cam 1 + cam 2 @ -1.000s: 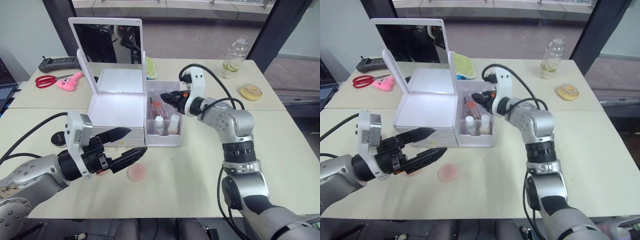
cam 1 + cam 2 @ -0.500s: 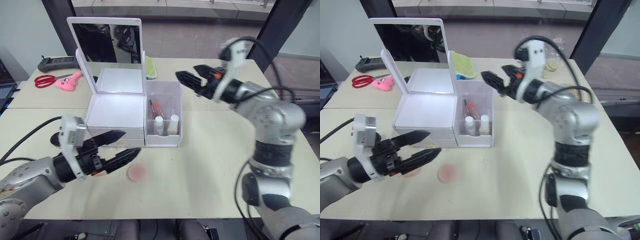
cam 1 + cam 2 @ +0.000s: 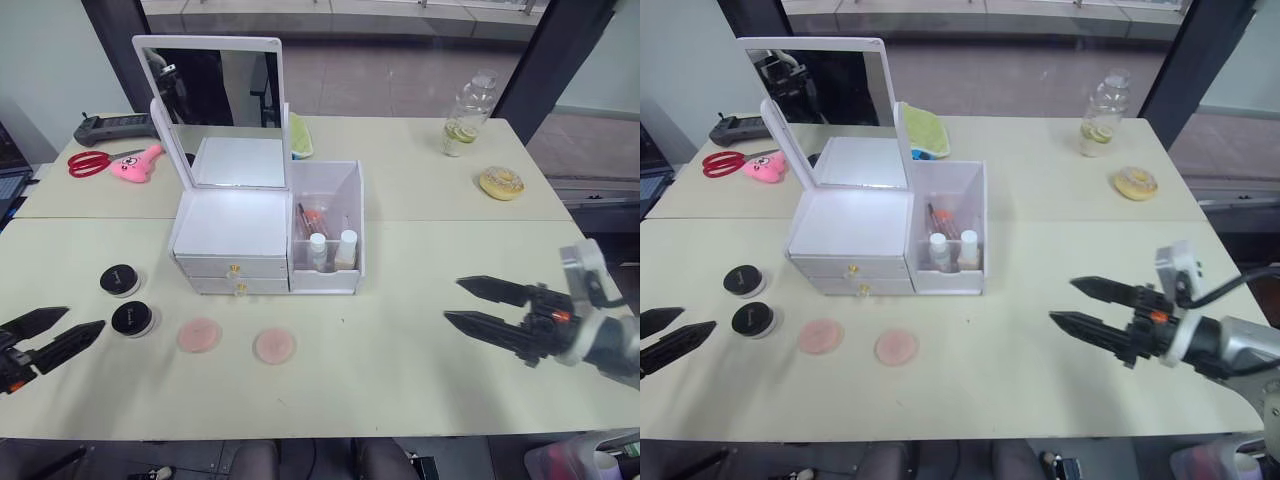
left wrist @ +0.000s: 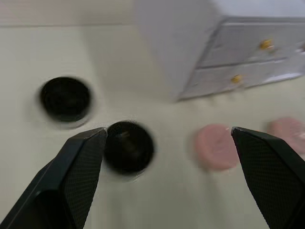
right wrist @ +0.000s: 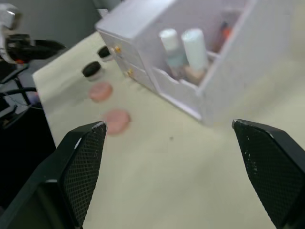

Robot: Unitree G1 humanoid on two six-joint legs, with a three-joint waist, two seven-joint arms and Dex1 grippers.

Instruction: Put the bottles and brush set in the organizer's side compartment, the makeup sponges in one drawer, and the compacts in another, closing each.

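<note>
Reading any lettering is impossible: the two compacts point(image 3: 119, 280) point(image 3: 134, 318) carry small pale marks on their black lids, too tiny to make out. Both sit on the table point(image 3: 420, 250) just ahead of the left gripper point(image 3: 58, 332), whose two fingers are spread with nothing between them; much of that arm is cut off at the frame edge. The two makeup sponges point(image 3: 198, 335) point(image 3: 273, 346) lie flat a little beyond the compacts, in front of the organizer point(image 3: 232, 225), well apart from the right gripper point(image 3: 470, 303), which hovers with its fingers spread and empty far out to the organizer's other side.

Both gold-knobbed drawers point(image 3: 232, 276) are shut, so their contents are hidden. The side compartment point(image 3: 328, 228) holds the two bottles point(image 3: 318, 250) point(image 3: 346, 247) standing upright side by side at its near end, with the brush set point(image 3: 310, 215) behind them, partly screened by the translucent wall.

Beyond the organizer, far from both grippers, lie red scissors point(image 3: 90, 162), a pink toy point(image 3: 138, 162), a clear drink bottle point(image 3: 470, 112) and a doughnut point(image 3: 501, 183).
</note>
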